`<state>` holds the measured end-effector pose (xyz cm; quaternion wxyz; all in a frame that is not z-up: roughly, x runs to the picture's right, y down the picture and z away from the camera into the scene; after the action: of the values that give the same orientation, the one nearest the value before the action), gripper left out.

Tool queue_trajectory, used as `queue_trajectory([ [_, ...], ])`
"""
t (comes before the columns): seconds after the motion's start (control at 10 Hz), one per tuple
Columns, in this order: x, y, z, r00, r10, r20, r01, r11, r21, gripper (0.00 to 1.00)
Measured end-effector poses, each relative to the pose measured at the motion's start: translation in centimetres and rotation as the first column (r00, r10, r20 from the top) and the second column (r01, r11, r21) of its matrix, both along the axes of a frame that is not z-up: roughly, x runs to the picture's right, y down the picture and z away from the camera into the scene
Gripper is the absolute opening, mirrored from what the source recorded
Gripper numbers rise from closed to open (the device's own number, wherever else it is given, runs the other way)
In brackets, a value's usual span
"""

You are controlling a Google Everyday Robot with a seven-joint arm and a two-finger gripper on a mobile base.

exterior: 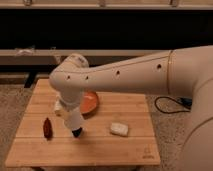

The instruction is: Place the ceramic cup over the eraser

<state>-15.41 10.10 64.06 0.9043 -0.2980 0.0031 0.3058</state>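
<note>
The gripper point(73, 119) is hanging over the table's point(125, 147) near left, clamped on the cup point(73, 120). In this view the cup is hiding most of the eraser point(77, 133), whose dark edge is peeking out below; releasing is what remains.

The end effector point(75, 127) holds the ceramic cup point(73, 119) above the wooden table point(100, 145).

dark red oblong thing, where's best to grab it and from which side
Grip the dark red oblong thing across its narrow middle, coming from straight above: it lies flat on the table with its long axis running front to back. The gripper is close beside it, shut on the ceramic cup.
</note>
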Motion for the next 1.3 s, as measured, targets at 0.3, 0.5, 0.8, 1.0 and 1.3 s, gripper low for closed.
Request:
queue_trajectory([
  [0.3,-1.1,2.5,1.9,0.999,-0.035,-0.017,0.035,0.9993,-0.014,0.02],
  [0.5,-1.3,4.5,3.8,0.998,-0.045,-0.033,0.044,0.9989,-0.017,0.21],
  [0.8,-1.5,6.3,5.9,0.999,-0.033,-0.038,0.033,0.9994,-0.004,0.49],
  [1.0,-1.6,7.0,7.1,0.999,-0.022,-0.032,0.023,0.9997,0.006,0.69],
  [1.3,-1.5,7.2,8.4,1.0,-0.012,-0.027,0.012,0.9998,0.013,0.8],
])
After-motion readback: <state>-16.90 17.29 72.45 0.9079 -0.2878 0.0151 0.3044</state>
